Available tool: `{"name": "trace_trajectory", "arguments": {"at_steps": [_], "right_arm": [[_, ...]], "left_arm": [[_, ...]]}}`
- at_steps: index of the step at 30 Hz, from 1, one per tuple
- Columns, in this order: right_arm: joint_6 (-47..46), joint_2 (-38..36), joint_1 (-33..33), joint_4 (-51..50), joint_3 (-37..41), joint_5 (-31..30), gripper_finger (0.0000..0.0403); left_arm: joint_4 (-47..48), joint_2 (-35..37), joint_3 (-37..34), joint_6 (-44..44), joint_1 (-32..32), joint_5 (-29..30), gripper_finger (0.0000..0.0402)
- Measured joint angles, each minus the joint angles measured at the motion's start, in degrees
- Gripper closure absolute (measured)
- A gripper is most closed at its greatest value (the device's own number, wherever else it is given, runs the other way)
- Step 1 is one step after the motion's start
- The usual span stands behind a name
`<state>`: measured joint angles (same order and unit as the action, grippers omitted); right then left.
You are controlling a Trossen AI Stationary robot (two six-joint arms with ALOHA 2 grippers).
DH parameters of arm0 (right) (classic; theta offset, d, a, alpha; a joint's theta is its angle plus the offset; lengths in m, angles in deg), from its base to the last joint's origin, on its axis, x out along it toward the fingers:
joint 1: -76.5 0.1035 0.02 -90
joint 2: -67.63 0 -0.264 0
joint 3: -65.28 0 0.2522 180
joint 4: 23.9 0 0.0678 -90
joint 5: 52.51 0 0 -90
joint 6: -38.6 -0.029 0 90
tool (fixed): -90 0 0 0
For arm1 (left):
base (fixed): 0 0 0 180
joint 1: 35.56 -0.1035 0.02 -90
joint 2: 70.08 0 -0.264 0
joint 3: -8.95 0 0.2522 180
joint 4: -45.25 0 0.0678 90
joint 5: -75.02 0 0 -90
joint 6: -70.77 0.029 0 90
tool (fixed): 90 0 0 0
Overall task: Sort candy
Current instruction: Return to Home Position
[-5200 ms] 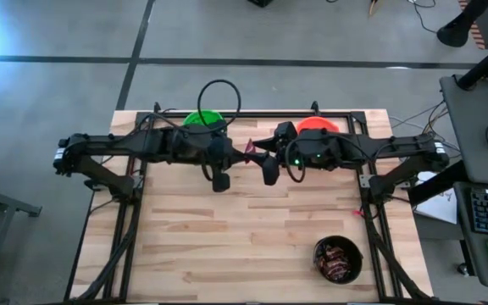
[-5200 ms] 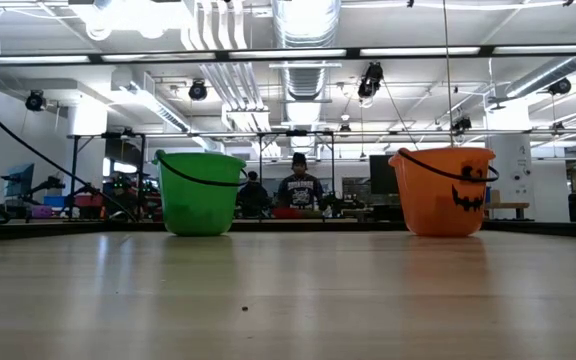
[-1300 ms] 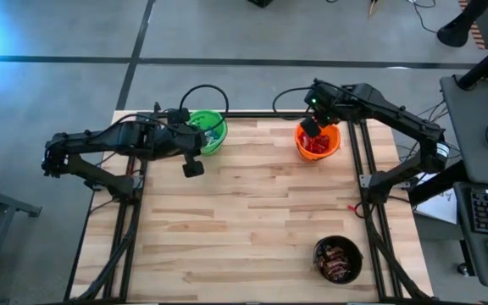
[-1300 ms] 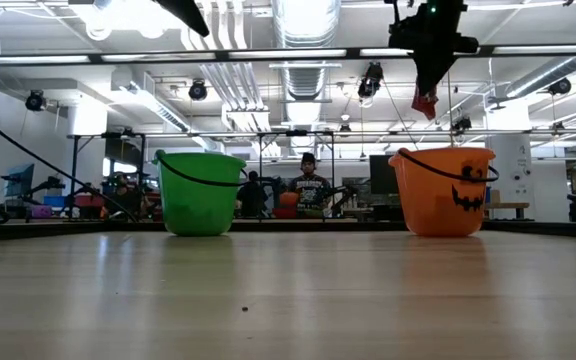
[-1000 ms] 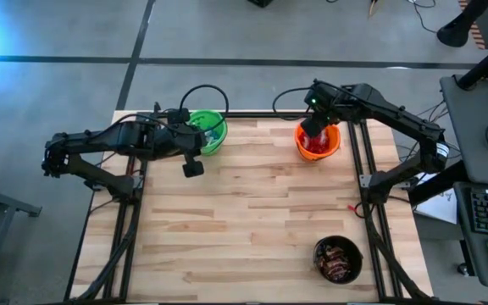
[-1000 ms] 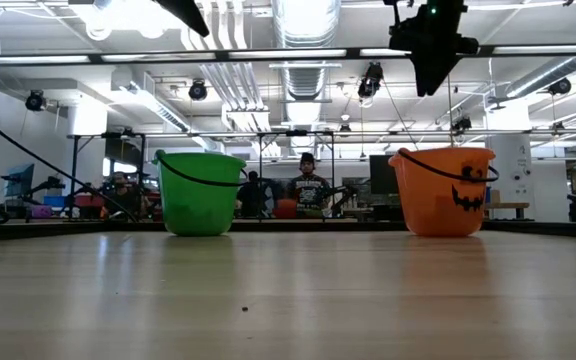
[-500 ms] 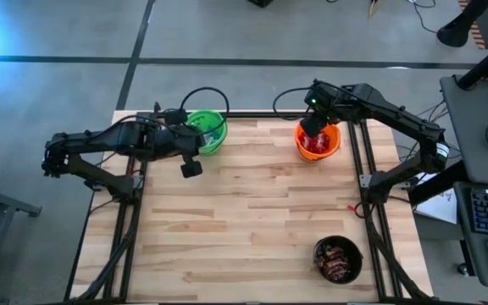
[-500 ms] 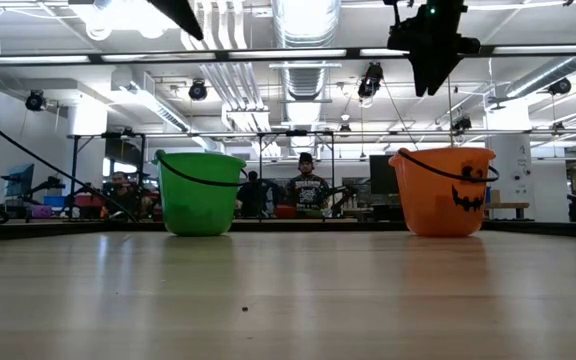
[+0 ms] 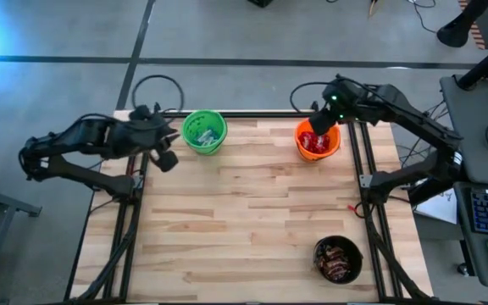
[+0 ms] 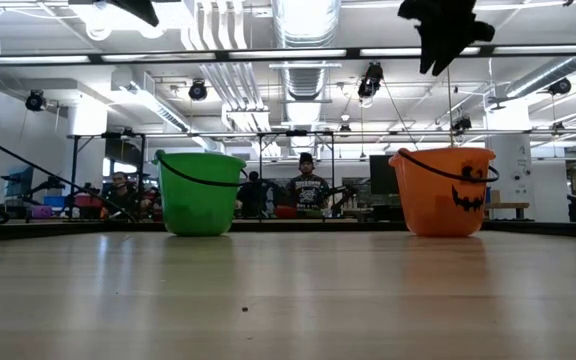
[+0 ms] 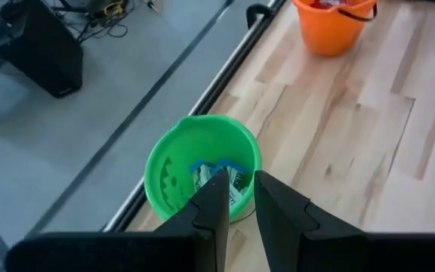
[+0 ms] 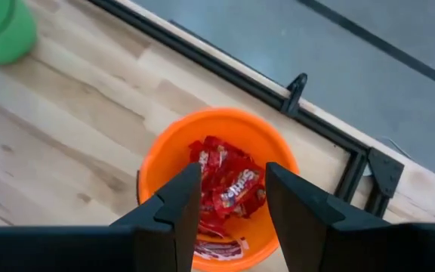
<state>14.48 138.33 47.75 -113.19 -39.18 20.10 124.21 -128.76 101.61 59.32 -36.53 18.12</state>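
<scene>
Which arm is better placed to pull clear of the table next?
Left. The left pincer hangs near the left edge of the table, beside the green bucket. The right pincer hangs above the orange bucket, so it likely has farther to retreat.

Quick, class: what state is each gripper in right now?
Left gripper: slightly open, empty, beside the green bucket.
Right gripper: open, empty, above the orange bucket.

Green bucket (image 9: 204,132), orange bucket (image 9: 318,141) along wooden table (image 9: 244,229) far edge; black bucket (image 9: 338,258) near corner; person (image 10: 306,186), perhaps seated, behind.
</scene>
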Motion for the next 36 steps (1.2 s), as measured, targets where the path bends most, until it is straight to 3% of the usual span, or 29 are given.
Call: {"name": "trace_trajectory", "arguments": {"at_steps": [10, 26, 36], "right_arm": [[0.1, -3.4, 1.0, 1.1, 0.0, 6.9, 0.0277], [-2.3, -3.5, 3.7, 1.0, 0.0, 7.4, 0.0279], [-2.4, -3.5, 3.7, 0.9, 0.0, 7.6, 0.0283]], "left_arm": [[-2.8, 13.7, -14.1, -5.9, 0.0, -0.3, 0.0354], [-24.7, 32.5, -41.2, -7.1, 0.0, -0.8, 0.0354], [-33.8, 40.4, -52.2, -5.6, 0.0, -2.3, 0.0354]]}}
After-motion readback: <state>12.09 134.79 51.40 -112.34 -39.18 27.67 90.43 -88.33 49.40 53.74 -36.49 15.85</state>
